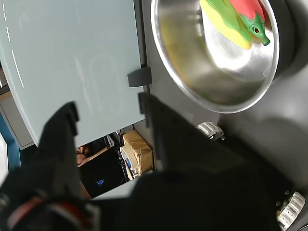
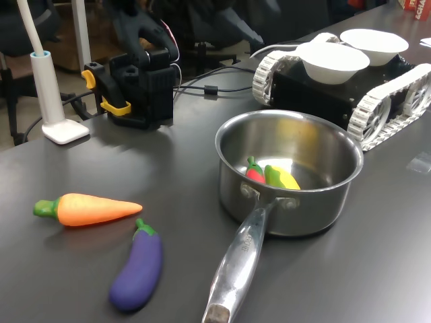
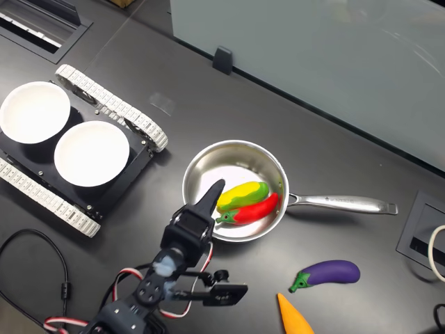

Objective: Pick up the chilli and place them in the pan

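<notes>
The chilli, glossy red with a green stem cap, lies inside the pan against a yellow-green toy pepper. In the first exterior view the chilli shows just over the wall of the pan, whose long handle points toward the camera. The wrist view shows the pan from above, with the chilli at the picture's edge. My gripper hovers high above the table, apart from the chilli. In the wrist view the gripper stands open with nothing between its black fingers.
An orange carrot and a purple eggplant lie on the dark table near the pan's handle. A tracked vehicle carries two white bowls beyond the pan. A frosted glass panel edges the table. A white lamp base stands by the arm's base.
</notes>
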Action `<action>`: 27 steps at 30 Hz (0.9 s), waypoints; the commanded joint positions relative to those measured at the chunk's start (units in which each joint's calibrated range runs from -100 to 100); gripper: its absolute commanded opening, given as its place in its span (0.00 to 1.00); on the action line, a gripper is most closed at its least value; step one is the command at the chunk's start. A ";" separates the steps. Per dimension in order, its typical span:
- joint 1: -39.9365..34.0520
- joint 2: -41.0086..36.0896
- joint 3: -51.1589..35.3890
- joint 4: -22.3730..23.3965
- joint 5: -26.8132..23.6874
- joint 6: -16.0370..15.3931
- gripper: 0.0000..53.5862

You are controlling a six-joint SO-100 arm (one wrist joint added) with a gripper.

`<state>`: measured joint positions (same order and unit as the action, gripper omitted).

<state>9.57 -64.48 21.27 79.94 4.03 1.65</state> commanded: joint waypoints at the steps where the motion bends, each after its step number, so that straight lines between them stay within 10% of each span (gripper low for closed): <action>1: -2.92 -3.81 -5.14 2.32 0.63 -0.39 0.05; 10: -5.67 -9.04 -2.23 9.57 -0.24 -0.48 0.00; 27: -10.49 -28.94 28.57 11.36 0.05 -0.39 0.00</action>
<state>0.22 -90.07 46.43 91.59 4.13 1.65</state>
